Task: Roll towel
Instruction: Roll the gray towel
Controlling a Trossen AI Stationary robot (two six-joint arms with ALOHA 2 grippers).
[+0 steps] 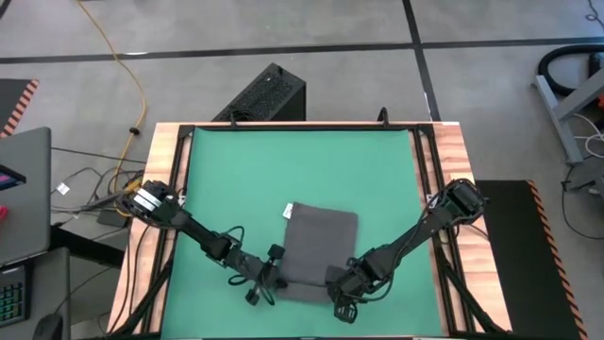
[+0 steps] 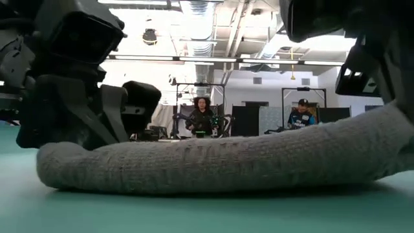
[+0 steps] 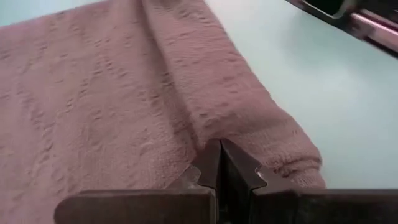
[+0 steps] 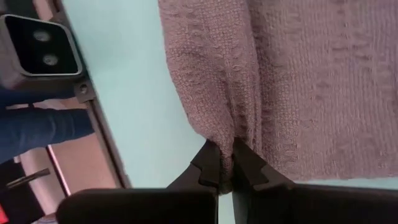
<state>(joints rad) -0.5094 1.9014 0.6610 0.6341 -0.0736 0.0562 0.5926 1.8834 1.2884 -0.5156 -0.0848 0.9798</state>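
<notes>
We find the towel (image 1: 316, 247) lying on the green mat (image 1: 245, 170), in the near half of it and roughly midway between the two arms. Seen from above it is a dark grey rectangle with a small white tag (image 1: 288, 210) at its far left corner. Its near edge is gathered into a thick rolled fold — the low view shows this as a long grey ridge (image 2: 213, 162) lying across the mat, higher at one end than at the other.

The left gripper (image 1: 267, 280) sits at the near left corner of the towel. In its own wrist view the two dark fingers (image 3: 239, 174) are pressed together with nothing between them, their tips against the fold; we record it as closed and empty.

The right gripper (image 1: 342, 286) sits at the near right corner. Its wrist view shows the fingers (image 4: 249, 165) drawn almost together, with a thin bunch of the fold caught between the tips. We record it as gripping the towel.

Both arms reach in from the table's side rails and meet the cloth low, close to the mat surface.

Beyond the mat we note the wooden table edge (image 1: 170, 142). Two people (image 2: 202, 116) show in the room behind the table, well apart from the work.
</notes>
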